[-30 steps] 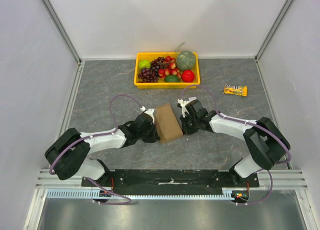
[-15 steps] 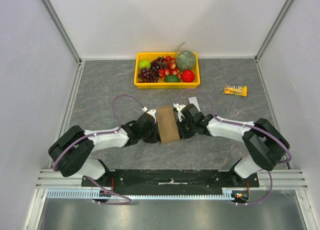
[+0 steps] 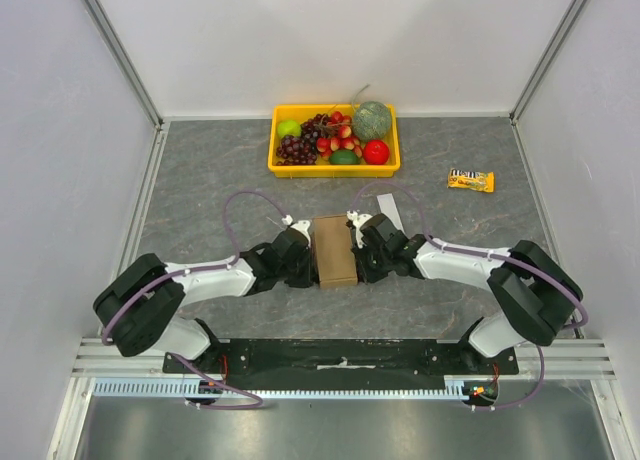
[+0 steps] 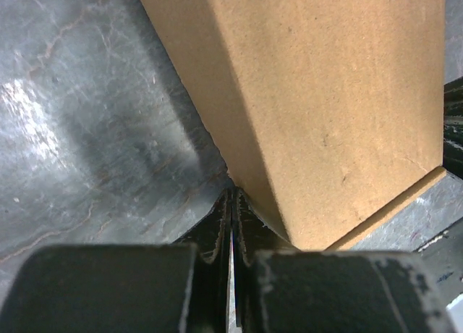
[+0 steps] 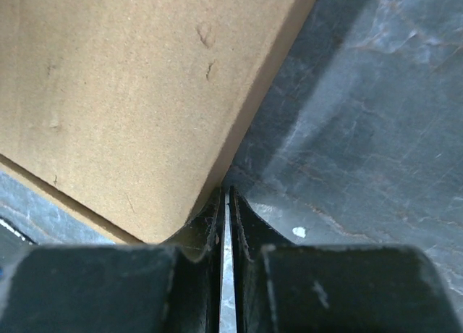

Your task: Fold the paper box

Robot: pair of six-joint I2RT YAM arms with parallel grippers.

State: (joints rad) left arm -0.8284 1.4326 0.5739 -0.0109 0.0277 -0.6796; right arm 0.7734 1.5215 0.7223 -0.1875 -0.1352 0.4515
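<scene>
The paper box (image 3: 333, 250) is a brown cardboard carton lying lengthwise on the grey table between both arms. My left gripper (image 3: 306, 256) is shut, its tips against the box's left side. My right gripper (image 3: 361, 248) is shut too, tips against the right side. The left wrist view shows the box (image 4: 325, 94) filling the upper right, its lower edge meeting my closed tips (image 4: 231, 197). From the right wrist, the box (image 5: 130, 94) fills the upper left and touches the closed tips (image 5: 224, 194). Nothing sits between either pair of fingers.
A yellow tray (image 3: 334, 169) of fruit stands behind the box at the back centre. A wrapped snack bar (image 3: 470, 180) lies at the right. A pale strip (image 3: 389, 209) lies on the table just behind the right arm. Walls close off three sides.
The box has turned from tilted to straight, in line with the table's depth. Both grippers have closed in on its two sides; the right one moved left.
</scene>
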